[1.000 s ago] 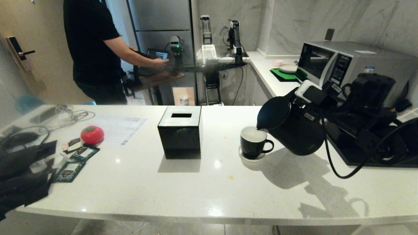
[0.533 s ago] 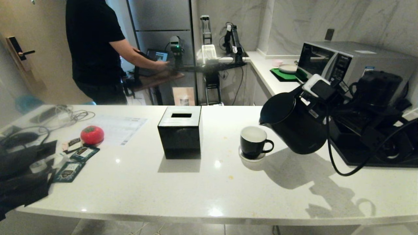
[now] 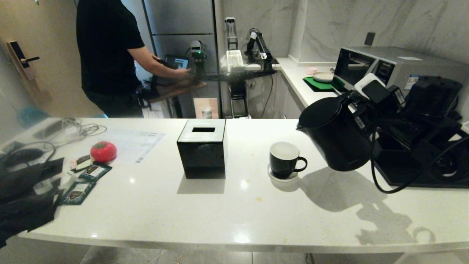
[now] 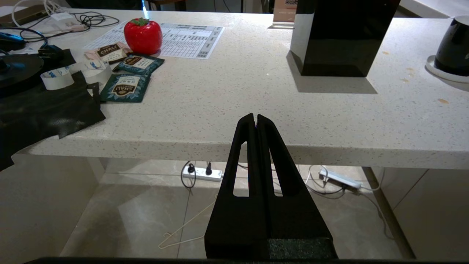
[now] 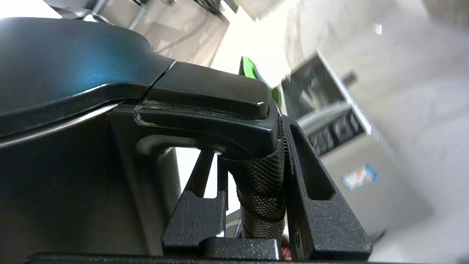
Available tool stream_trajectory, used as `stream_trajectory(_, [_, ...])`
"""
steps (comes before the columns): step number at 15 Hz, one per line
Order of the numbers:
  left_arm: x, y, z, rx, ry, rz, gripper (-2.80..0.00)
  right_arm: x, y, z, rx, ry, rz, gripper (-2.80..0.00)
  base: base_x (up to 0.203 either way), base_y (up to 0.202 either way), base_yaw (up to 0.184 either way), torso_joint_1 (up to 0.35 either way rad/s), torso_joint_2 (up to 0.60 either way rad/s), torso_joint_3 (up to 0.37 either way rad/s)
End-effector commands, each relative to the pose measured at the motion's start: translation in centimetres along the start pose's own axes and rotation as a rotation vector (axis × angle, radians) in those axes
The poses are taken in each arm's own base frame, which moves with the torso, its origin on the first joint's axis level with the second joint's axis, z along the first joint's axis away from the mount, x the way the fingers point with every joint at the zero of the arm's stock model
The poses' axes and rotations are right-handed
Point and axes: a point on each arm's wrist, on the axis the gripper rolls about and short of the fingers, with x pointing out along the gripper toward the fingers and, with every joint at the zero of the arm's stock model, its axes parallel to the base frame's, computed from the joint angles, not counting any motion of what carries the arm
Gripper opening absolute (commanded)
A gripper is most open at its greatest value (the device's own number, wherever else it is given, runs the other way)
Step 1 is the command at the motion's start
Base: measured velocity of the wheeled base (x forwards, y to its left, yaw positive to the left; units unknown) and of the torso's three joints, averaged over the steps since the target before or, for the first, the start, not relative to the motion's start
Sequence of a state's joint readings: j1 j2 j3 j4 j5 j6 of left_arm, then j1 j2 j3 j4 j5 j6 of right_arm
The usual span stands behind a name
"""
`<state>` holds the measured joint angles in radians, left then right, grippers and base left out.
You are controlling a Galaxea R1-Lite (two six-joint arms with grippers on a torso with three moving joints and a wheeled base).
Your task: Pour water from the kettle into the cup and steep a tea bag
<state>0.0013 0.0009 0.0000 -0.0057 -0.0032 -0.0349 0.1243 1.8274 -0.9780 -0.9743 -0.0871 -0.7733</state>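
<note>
kettle [image 3: 339,137]: matte black, lifted off the counter, slightly tilted, spout toward cup
cup [image 3: 284,160]: glossy black mug, upright on white coaster

left claw [image 4: 255,121]: two matte black tapered fingers, each cut through by a long narrow slot
left claw base: broad black block with a grainy patch at one corner
right claw [image 5: 253,183]: black, rough-grained fingers, one with a long slot
right arm [image 3: 421,121]: black, bulky housings
right wrist top: white-edged module with dark face
cable: thick, black, looping under the arm
</note>
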Motion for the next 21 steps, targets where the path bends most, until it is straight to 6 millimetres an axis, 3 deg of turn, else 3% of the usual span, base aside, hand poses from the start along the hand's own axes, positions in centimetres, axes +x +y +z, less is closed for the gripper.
stream_trajectory(1, [0.0, 0.0, 0.0, 0.000, 0.000, 0.000, -2.80, -0.1, -0.4, 0.0, 0.028, 0.015, -0.031, -2.80, 0.000, 0.000, 0.000, 0.000, 0.00, 0.000])
stream_trajectory(11, [0.0, 0.0, 0.0, 0.000, 0.000, 0.000, -2.80, -0.7, -2.3, -0.1, 0.206, 0.044, -0.116, -2.80, 0.000, 0.000, 0.000, 0.000, 0.00, 0.000])
stream_trajectory(21, [0.0, 0.0, 0.0, 0.000, 0.000, 0.000, -2.80, -2.3, -9.4, -4.4, 0.310, 0.137, -0.345, -2.80, 0.000, 0.000, 0.000, 0.000, 0.00, 0.000])
